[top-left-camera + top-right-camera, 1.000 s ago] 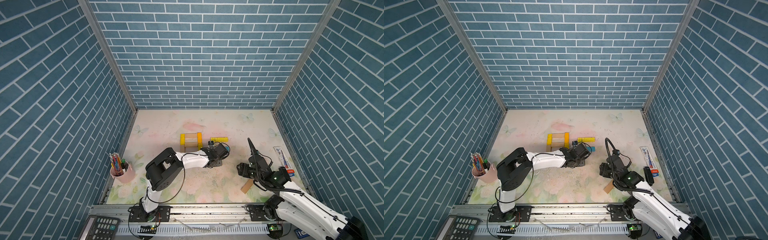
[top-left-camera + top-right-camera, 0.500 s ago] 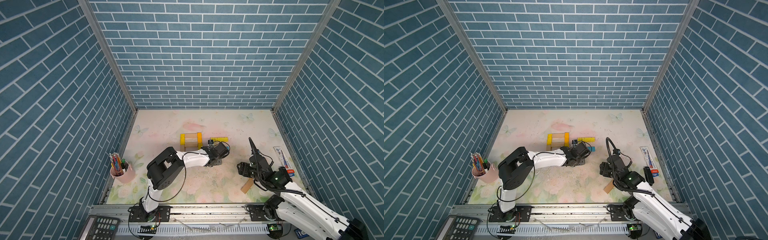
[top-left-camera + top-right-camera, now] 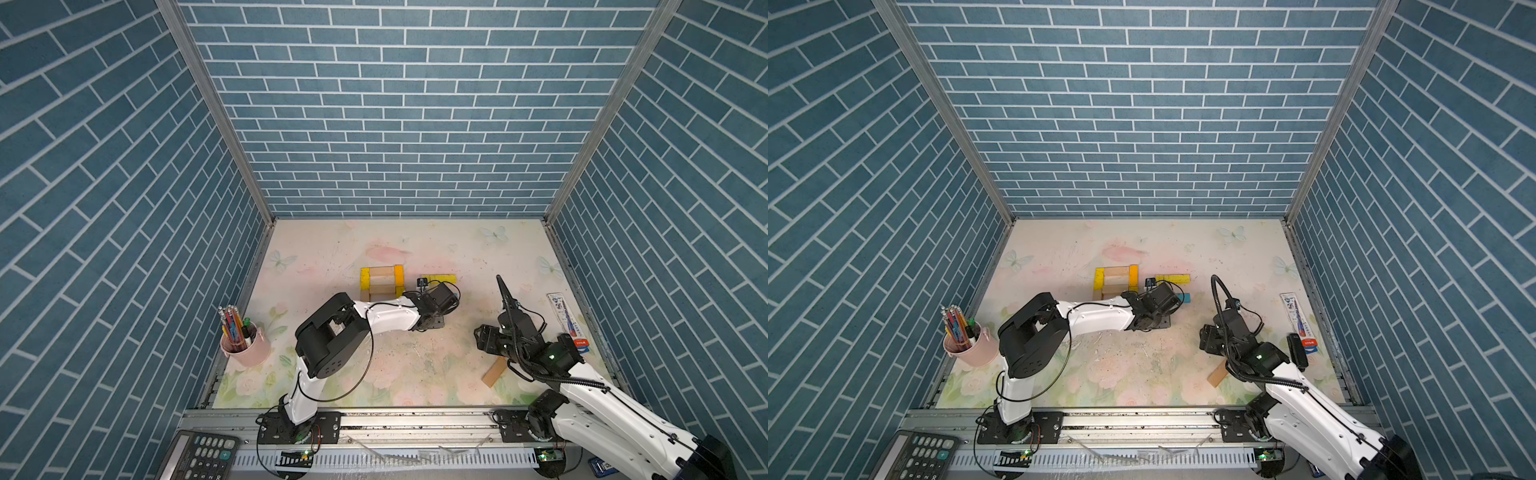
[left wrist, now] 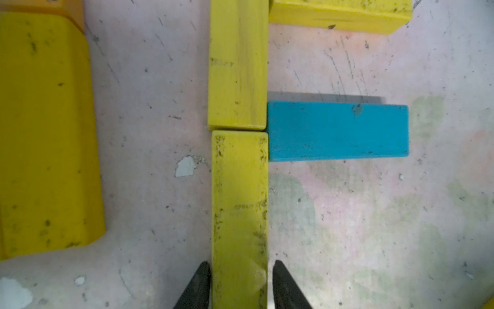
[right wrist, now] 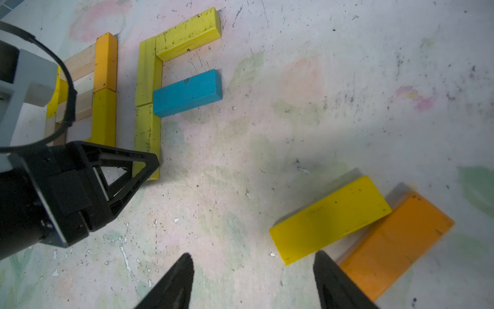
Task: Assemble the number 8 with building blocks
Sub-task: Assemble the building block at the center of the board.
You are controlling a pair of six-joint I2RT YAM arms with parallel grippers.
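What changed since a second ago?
The left tool seems to have just loosened on the yellow plank between its fingers: thin gaps show on both sides. The left arm barely shifted. The right tool stayed open and empty, and the tan plank near it stayed put.

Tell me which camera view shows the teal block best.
Left wrist: the teal block is whole, large, sharp. Right wrist shows it whole but smaller; in a top view only a sliver shows.
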